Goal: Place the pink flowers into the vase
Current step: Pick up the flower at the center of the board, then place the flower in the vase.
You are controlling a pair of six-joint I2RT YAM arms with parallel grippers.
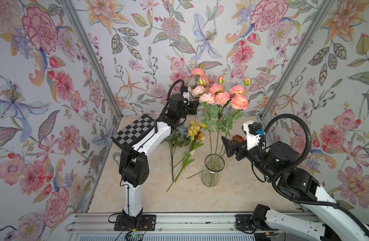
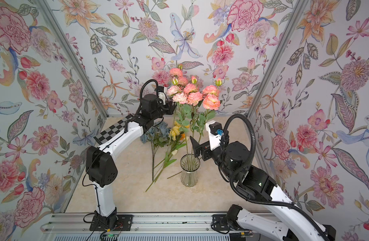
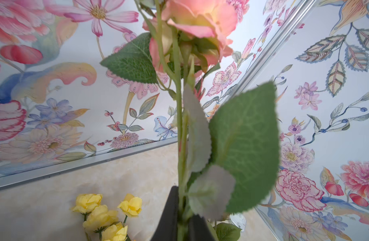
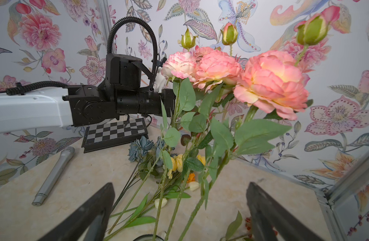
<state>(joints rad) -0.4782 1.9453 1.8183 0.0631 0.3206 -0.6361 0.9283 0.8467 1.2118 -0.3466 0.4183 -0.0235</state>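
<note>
The pink flowers (image 1: 221, 97) (image 2: 195, 97) stand upright as several sprays, their green stems running down into the mouth of the clear ribbed vase (image 1: 212, 171) (image 2: 190, 170) at mid-table. High up, just under the blooms, my left gripper (image 1: 195, 106) (image 3: 180, 219) is shut on one green stem. In the left wrist view a pink bloom (image 3: 200, 20) and leaves fill the frame above the fingers. My right gripper (image 1: 226, 146) (image 4: 179, 187) hangs open just right of the stems above the vase rim (image 4: 148, 237); stems stand ahead of its fingers untouched.
Yellow-and-orange stems (image 1: 195, 130) and a dusty-blue bunch (image 1: 180, 131) lie on the table left of the vase. A checkerboard (image 1: 135, 129) stands at back left, a grey microphone (image 4: 54, 173) near the left wall. A red flower (image 1: 238, 138) lies behind the right gripper.
</note>
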